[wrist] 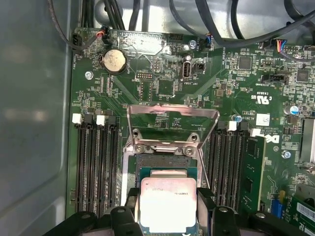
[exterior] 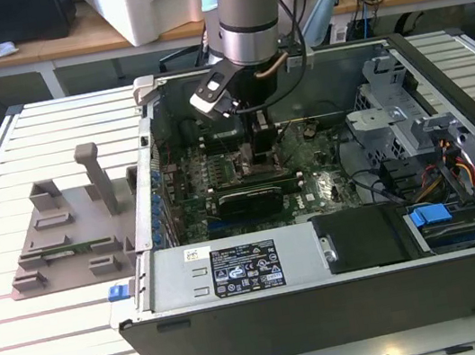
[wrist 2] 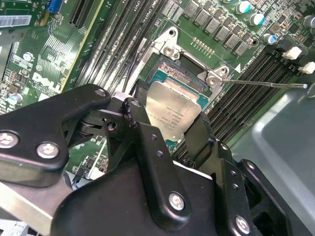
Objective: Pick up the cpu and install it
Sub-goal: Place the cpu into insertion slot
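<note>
The cpu, a small square chip with a pale metal top, sits between my gripper's two black fingers, which press on its opposite edges. It is level over the black-framed socket on the green motherboard; whether it rests in the socket or hovers just above, I cannot tell. The socket's metal load plate stands folded open beyond it. In the exterior view my gripper reaches straight down into the open computer case.
Rows of black memory slots flank the socket, and one green memory stick stands in a slot. A thin socket lever sticks out sideways. A grey parts fixture lies on the slatted table at the exterior view's left. Drive cages and cables fill the case's other side.
</note>
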`<state>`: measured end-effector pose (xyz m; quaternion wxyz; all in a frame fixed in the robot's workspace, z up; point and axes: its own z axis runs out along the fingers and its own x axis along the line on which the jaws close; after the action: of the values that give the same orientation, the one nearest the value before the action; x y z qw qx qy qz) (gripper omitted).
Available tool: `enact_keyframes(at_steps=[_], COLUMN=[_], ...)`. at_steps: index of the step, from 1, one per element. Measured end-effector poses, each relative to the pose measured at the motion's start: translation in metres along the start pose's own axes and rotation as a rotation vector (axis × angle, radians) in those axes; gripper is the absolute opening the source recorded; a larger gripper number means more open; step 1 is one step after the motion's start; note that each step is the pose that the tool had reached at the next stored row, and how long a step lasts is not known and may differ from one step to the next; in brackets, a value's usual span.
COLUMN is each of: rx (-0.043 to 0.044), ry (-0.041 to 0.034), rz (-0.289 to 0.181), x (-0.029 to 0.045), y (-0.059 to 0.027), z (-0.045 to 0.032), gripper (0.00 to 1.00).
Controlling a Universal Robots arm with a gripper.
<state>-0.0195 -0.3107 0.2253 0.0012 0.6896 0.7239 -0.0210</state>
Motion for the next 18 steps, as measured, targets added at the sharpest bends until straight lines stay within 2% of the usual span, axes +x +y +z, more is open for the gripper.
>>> enact_keyframes(at_steps=[3,5,6,8,9,10,18], rx=[0.0001,0.0016,0.002,0.0021,0.0021,0.0021,0.0021], ry=[-0.0012,-0.0123,-0.0133,-0.0133,-0.0132,-0.0132,-0.0132], rz=[0.001,0.029,0.042,0.042,0.042,0.042,0.042], x=[0.0001,0.0002,0.0002,0.0003,0.0005,0.0006,0.003], y=[0.0001,0.0002,0.0002,0.0003,0.0004,0.0005,0.0008], z=[0.0028,0.005,0.0068,0.0091,0.0147,0.0171,0.0235], gripper=[0.55,0.55,0.55,0.55,0.55,0.55,0.55])
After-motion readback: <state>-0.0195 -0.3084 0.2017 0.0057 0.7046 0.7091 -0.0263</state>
